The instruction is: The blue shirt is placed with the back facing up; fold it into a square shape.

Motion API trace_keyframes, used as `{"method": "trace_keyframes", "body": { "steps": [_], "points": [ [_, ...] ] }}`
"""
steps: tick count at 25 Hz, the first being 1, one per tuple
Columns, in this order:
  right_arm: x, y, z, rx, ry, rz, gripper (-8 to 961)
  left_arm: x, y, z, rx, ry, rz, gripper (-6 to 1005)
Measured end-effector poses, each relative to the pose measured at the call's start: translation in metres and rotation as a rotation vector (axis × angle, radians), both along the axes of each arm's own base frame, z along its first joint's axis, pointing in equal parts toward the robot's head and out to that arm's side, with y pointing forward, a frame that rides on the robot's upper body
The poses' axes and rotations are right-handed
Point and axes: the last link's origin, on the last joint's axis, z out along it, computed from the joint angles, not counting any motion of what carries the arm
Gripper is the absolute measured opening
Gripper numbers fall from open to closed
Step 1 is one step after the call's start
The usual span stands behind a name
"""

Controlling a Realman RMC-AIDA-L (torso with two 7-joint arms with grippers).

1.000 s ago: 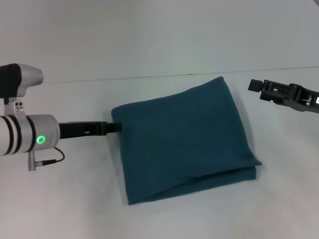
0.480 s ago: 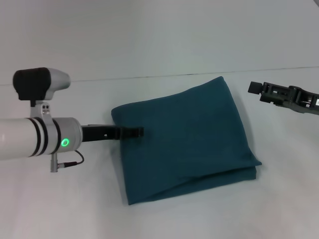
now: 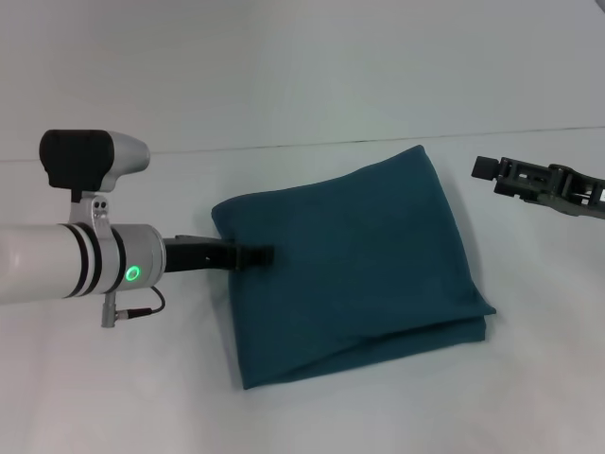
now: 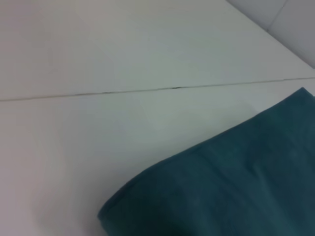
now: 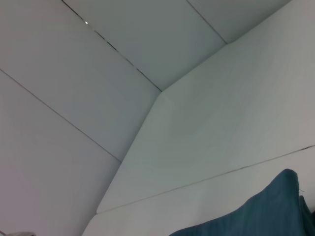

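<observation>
Lettering unseen on folded blue shirt [image 3: 354,260]; left gripper [image 3: 257,254] over it, jaws' state unclear.

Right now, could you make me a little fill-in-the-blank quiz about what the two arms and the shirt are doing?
1. The blue shirt lies folded on the white ____.
2. The left tool reaches over the shirt's ____ edge.
3. The right tool hangs off to the shirt's ____ side, not touching it.
4. The colour of the small light glowing on the left arm is ____.

Missing words: table; left; right; green
</observation>
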Motion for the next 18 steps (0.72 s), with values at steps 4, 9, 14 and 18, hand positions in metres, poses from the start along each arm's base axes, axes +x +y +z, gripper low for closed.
{"method": "trace_keyframes", "body": {
  "steps": [4, 9, 14, 18],
  "points": [
    [-0.0006, 0.0004, -0.0003, 0.000, 0.001, 0.001, 928, 0.0015, -0.0001, -0.0016, -0.005, 0.009, -0.010, 693],
    [-0.0017, 0.0008, -0.0012, -0.002, 0.003, 0.003, 928, 0.0019, 0.0006, -0.0016, -0.001, 0.011, -0.010, 450],
    [-0.0024, 0.0011, -0.0014, -0.002, 0.003, 0.005, 928, 0.0012, 0.0016, -0.0007, 0.007, 0.013, -0.007, 318],
    [-0.0029, 0.0012, -0.0021, -0.003, 0.004, 0.006, 928, 0.0011, 0.0023, 0.0004, 0.009, 0.015, -0.007, 212]
  ]
}}
